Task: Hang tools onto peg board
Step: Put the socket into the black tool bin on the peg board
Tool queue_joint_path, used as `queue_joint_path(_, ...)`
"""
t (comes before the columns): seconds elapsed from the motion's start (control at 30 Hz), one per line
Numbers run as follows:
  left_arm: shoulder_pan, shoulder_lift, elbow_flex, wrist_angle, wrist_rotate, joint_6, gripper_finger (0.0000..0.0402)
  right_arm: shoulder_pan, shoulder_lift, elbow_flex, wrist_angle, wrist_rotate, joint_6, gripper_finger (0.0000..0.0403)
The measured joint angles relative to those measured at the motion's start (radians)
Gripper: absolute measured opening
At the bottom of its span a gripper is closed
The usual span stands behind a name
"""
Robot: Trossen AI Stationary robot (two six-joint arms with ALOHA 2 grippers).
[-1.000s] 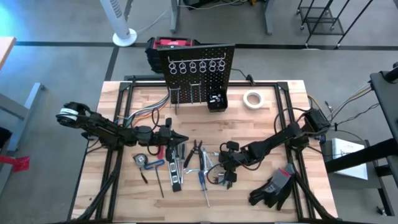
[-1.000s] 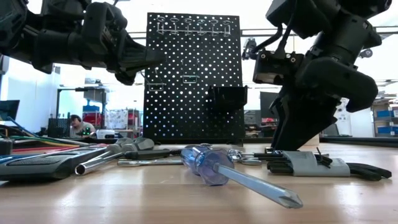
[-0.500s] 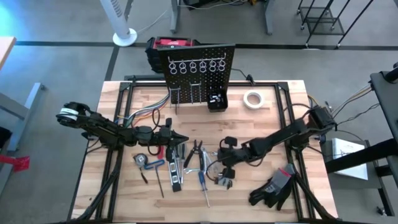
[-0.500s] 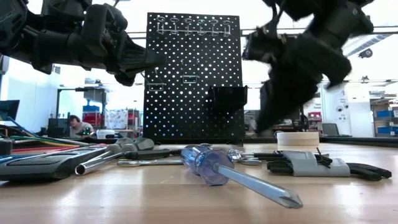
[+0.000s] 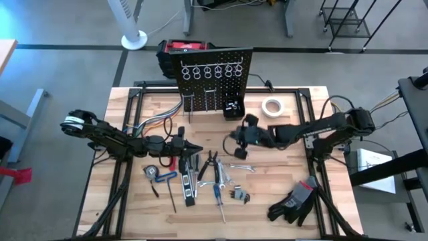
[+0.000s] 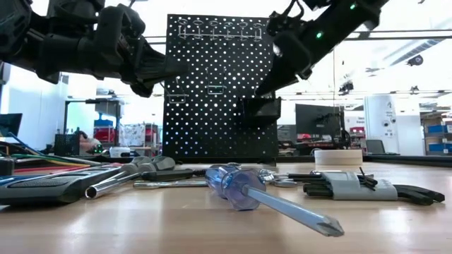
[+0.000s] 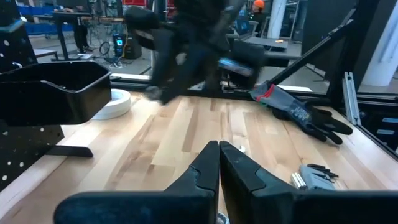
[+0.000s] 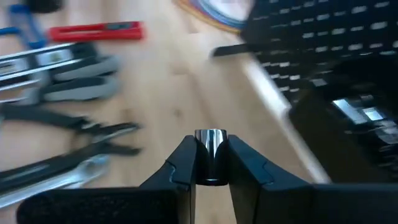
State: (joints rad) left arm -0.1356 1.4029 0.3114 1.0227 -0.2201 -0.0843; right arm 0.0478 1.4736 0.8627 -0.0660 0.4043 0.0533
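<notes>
While raised, right gripper (image 8: 210, 163) near peg board (image 5: 215, 77)

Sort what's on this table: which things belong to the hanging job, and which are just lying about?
Part of the job:
- peg board with its small bin
- loose tools mid-table, blue-handled screwdriver among them
- small silver piece between the right gripper's fingers
- left gripper, shut, over the tools

Just lying about:
- white tape roll
- black gloves
- red-and-black box behind the board
</notes>
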Motion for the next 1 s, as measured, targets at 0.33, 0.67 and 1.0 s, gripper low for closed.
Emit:
queue_joint_path(0.33,0.000,0.000,0.002,-0.002,-0.006,-0.008,0.0000,-0.144,-0.007,0.000,0.156,-0.002,-0.111,0.0047)
queue_joint_path(0.67,-0.001,0.000,0.002,-0.002,-0.006,-0.055,0.0000,-0.211,-0.008,0.000,0.183,0.121,-0.160,0.0114)
queue_joint_path(1.0,-0.001,0.000,0.002,-0.002,-0.006,-0.055,0.0000,-0.208,-0.017,0.000,0.179,0.116,-0.129,0.0162)
